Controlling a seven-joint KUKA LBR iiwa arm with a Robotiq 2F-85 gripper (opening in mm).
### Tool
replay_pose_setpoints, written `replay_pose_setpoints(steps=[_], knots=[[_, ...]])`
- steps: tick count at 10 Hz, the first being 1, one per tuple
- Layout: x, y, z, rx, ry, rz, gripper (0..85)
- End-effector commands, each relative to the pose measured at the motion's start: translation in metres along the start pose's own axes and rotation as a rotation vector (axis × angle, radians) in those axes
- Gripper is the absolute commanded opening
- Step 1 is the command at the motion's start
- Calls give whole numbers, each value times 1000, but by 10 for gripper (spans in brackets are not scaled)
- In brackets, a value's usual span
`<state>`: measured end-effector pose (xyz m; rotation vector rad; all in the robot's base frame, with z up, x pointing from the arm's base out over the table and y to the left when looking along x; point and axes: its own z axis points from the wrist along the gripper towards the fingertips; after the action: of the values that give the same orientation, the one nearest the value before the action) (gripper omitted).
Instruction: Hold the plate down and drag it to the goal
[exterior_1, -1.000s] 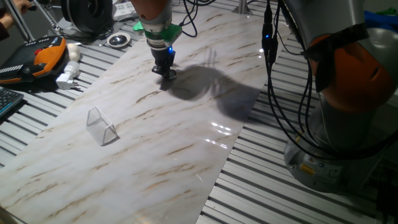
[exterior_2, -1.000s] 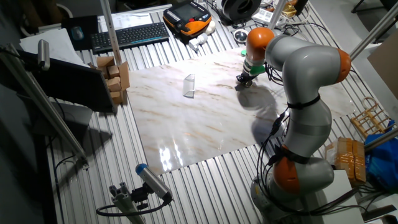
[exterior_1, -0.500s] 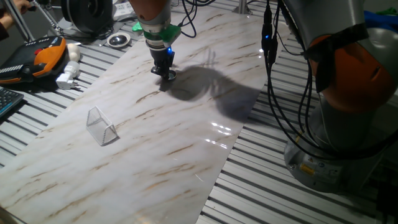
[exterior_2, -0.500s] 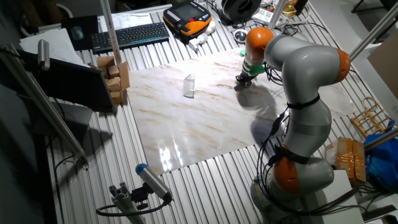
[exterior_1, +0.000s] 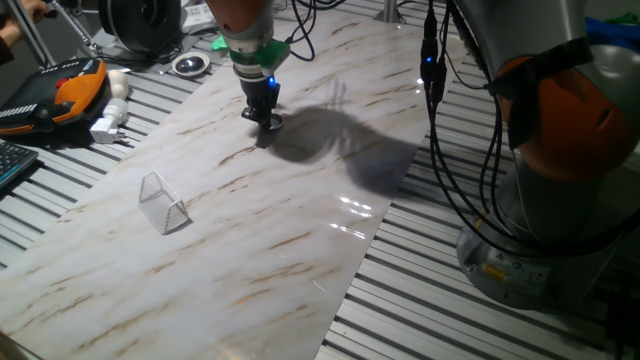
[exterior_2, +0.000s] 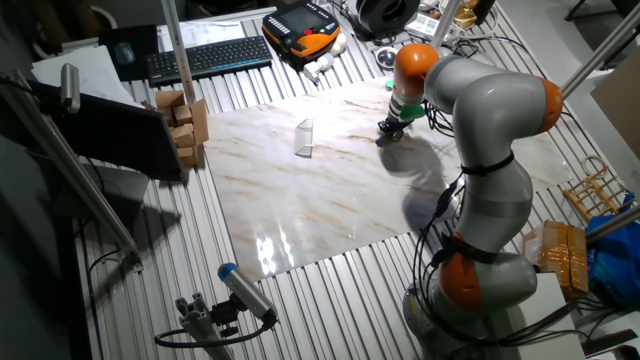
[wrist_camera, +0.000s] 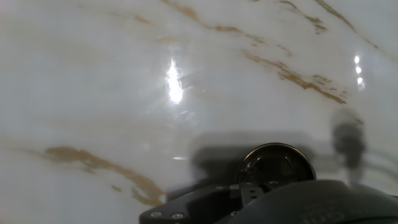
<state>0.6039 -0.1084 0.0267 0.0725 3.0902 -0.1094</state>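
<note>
The plate (wrist_camera: 277, 163), a tiny shiny metal disc with a dark centre, lies on the marble board just ahead of my gripper (wrist_camera: 249, 190) in the hand view. In one fixed view my gripper (exterior_1: 264, 117) points straight down with its fingers together, and its tip rests on the plate (exterior_1: 272, 122). The goal (exterior_1: 163, 203), a clear plastic wedge, stands on the board well to the lower left of the gripper. The other fixed view shows the goal (exterior_2: 305, 138) to the left of the gripper (exterior_2: 387, 131); the plate is a small disc at the gripper's tip there.
The marble board (exterior_1: 300, 230) lies on a slatted metal table. A larger silver dish (exterior_1: 190, 65), a white plug (exterior_1: 108, 125) and an orange-black pendant (exterior_1: 60, 90) sit off the board at the back left. Cables (exterior_1: 450, 150) hang at the right beside the robot base.
The gripper has crept a few pixels towards the goal, with the plate staying at its tip. The wedge has not moved.
</note>
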Motion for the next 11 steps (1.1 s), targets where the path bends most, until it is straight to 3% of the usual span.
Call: replay_pose_setpoints(steps=[1,11], knots=[[0,1,0,0,0,0,0],[3,18,-1,10,4,18,0]])
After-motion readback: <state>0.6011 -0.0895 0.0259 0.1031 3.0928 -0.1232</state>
